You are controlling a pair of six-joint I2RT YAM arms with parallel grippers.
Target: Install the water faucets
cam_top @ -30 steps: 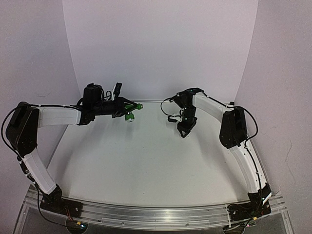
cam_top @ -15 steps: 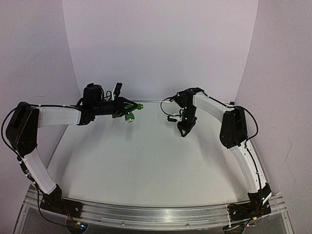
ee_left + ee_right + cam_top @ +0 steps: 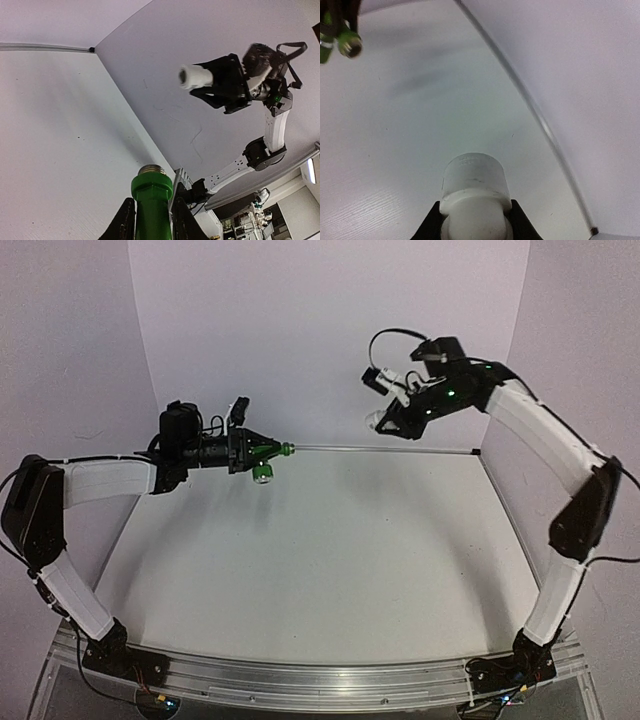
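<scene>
So, both pieces are up in the air over the white counter (image 3: 320, 570). The left tool (image 3: 248, 451) is clamped tight on the small green plastic T-shaped tap (image 3: 268, 451). It's held roughly level, with its threaded silvery end pointing right toward the other arm and the round ribbed knob (image 3: 263, 474) hanging underneath. In the left wrist view the fingers (image 3: 125, 222) pinch the green body from both sides. The right tool (image 3: 395, 418) sits higher, with the white back wall (image 3: 320, 320) well behind it. It's squeezed onto the white stubby cylindrical fitting (image 3: 377, 421), whose open end faces back toward the tap. The two parts are well apart and not touching, with the fitting above and to the right of the tap's tip. A silver metal rail (image 3: 330, 680) runs along the near edge, where the arm bases are bolted
</scene>
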